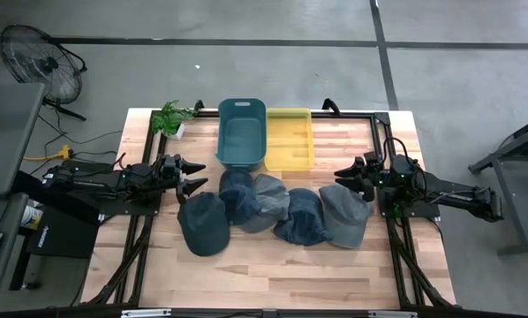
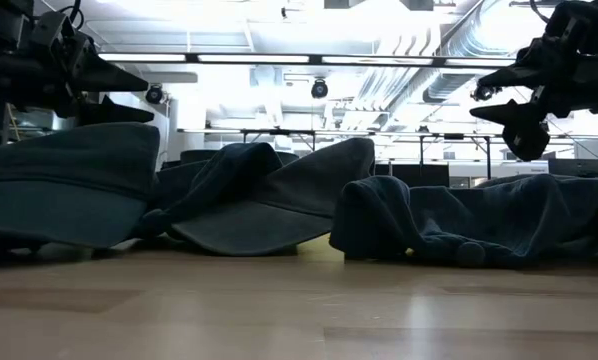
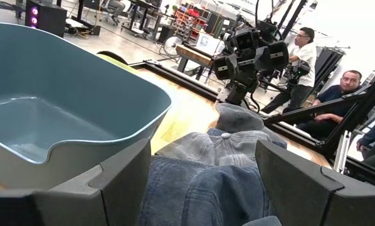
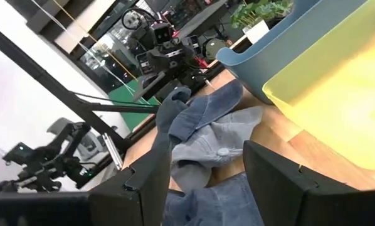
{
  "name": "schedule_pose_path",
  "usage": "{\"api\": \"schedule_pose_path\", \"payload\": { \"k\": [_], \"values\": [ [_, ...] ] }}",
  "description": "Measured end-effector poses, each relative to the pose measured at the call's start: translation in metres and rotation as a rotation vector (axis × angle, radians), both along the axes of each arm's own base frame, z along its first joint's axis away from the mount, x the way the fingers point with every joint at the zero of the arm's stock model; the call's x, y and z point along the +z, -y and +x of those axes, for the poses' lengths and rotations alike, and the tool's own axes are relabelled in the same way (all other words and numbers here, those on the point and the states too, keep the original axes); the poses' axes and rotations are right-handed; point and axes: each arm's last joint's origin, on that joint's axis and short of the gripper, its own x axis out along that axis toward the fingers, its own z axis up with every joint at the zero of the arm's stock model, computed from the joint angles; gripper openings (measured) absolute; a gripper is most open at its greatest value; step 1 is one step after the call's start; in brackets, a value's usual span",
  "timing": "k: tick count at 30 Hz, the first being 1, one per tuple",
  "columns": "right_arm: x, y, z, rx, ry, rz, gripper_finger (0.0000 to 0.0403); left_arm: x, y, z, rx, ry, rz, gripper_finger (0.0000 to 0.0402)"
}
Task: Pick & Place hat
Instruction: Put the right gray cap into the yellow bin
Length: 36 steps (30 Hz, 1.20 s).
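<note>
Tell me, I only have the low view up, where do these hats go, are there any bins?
Observer: Yes, a teal bin and a yellow bin sit side by side at the table's far edge, behind the hats.
Operator: Anything in them?
Observer: Both look empty from above.
Operator: How many hats?
Observer: About five in an overlapping row; the darkest hat lies at the left end.
Operator: Are the grippers holding anything?
Observer: No. The left gripper and right gripper are both open, at either end of the row.
</note>
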Motion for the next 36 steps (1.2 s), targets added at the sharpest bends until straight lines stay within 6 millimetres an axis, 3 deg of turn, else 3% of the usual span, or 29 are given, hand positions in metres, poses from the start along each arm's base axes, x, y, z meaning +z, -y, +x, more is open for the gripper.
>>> {"api": "schedule_pose_path", "payload": {
  "k": [15, 20, 25, 30, 36],
  "values": [
    [-0.009, -0.001, -0.001, 0.042, -0.140, -0.139, 0.0193, 0.000, 0.000, 0.000, -0.001, 0.001, 0.000, 0.0284],
    [0.002, -0.001, -0.003, 0.050, -0.242, -0.213, 0.0193, 0.000, 0.000, 0.000, -0.001, 0.000, 0.000, 0.0284],
    [0.018, 0.004, 0.001, -0.048, -0.326, -0.218, 0.0193, 0.000, 0.000, 0.000, 0.000, 0.001, 0.000, 0.0284],
    [0.041, 0.010, 0.010, -0.196, -0.377, -0.174, 0.0193, 0.000, 0.000, 0.000, -0.001, 0.001, 0.000, 0.0284],
    [0.059, 0.017, 0.019, -0.360, -0.588, -0.021, 0.0193, 0.000, 0.000, 0.000, -0.002, 0.000, 0.000, 0.0284]
  ]
}}
